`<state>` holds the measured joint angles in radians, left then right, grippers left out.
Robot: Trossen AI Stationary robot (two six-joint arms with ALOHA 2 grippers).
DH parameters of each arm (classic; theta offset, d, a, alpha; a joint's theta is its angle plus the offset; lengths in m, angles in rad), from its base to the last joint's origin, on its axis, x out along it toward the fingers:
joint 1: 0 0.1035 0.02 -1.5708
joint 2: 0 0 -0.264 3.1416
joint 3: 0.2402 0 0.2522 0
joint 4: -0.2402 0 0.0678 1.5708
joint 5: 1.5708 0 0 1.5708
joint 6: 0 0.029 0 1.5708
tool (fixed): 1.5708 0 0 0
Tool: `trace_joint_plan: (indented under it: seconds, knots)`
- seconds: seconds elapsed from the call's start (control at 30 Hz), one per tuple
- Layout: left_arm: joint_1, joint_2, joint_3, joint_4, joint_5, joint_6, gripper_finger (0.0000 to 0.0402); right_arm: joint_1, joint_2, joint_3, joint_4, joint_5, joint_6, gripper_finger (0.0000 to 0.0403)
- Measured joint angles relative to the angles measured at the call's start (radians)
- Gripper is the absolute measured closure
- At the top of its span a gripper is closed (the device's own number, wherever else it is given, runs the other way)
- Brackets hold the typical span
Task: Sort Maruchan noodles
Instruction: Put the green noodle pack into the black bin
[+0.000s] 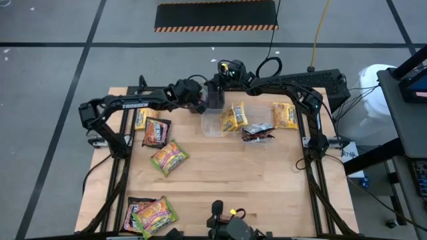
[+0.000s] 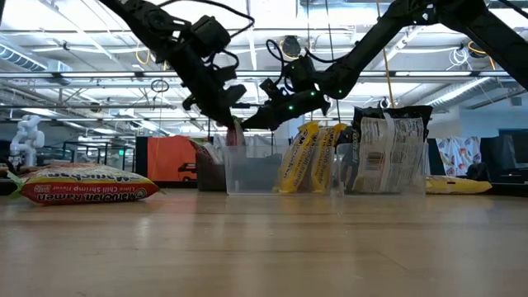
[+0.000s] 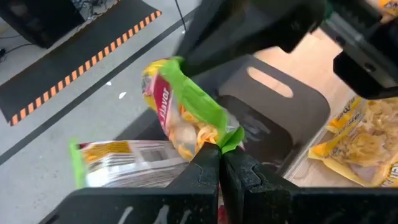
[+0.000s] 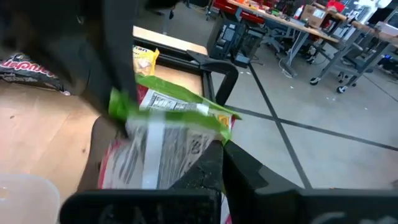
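Observation:
A green-edged Maruchan packet [image 3: 183, 115] hangs over the dark grey box [image 3: 280, 118] at the table's far edge. Both grippers are shut on it. My left gripper [image 3: 221, 152] comes from the left and my right gripper [image 4: 221, 155] from the far right. They meet above the box [image 1: 215, 99]. A second green-edged packet [image 3: 118, 163] stands in the box. On the table lie yellow packets [image 1: 233, 117] [image 1: 285, 115], a dark packet [image 1: 257, 132], and more packets at left [image 1: 157, 132] [image 1: 169, 158] and at the near-left corner [image 1: 150, 213]. My left gripper pinches one corner of the packet's green sealed edge [image 3: 229, 138] between its two shut fingers; the packet is lifted clear and stands up tilted from the fingertips. My right gripper pinches the opposite end of the same green edge [image 4: 217, 124] between its shut fingers; the packet's printed back [image 4: 155, 146] faces its camera.
A clear plastic tub [image 1: 213, 124] sits just near of the dark box, with yellow packets standing in it in the low view [image 2: 309, 157]. The middle of the wooden table [image 1: 227, 173] is bare. Cables and the arm frames line the left and right edges.

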<state>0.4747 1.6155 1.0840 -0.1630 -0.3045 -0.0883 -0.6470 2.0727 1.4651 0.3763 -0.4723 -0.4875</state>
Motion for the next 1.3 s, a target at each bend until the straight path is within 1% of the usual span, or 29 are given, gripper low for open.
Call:
trace_joint_plan:
  seconds: [0.2, 0.63, 0.8, 0.93, 1.13, 1.3]
  knots:
    - [-0.005, 0.042, 0.000, -0.005, 0.003, 0.003, 0.0401, 0.000, 0.000, 0.000, -0.016, -0.001, 0.002, 0.0403]
    - [0.000, 0.019, 0.000, -0.021, 0.004, 0.000, 0.0401, 0.007, 0.000, 0.000, -0.014, -0.046, 0.003, 0.0403]
    - [0.010, 0.019, 0.000, -0.094, -0.008, -0.048, 0.0401, 0.011, 0.000, 0.000, -0.030, -0.056, -0.004, 0.0403]
    - [0.014, 0.019, 0.000, -0.095, -0.010, -0.056, 0.0401, 0.012, 0.000, 0.000, -0.029, -0.057, -0.020, 0.0403]
    - [0.014, 0.019, 0.000, -0.096, -0.010, -0.125, 0.0401, 0.012, 0.000, 0.000, -0.039, -0.057, -0.034, 0.0403]
    - [0.003, 0.019, 0.000, -0.095, -0.010, -0.131, 0.0401, 0.013, 0.000, 0.000, -0.040, -0.053, -0.048, 0.0403]
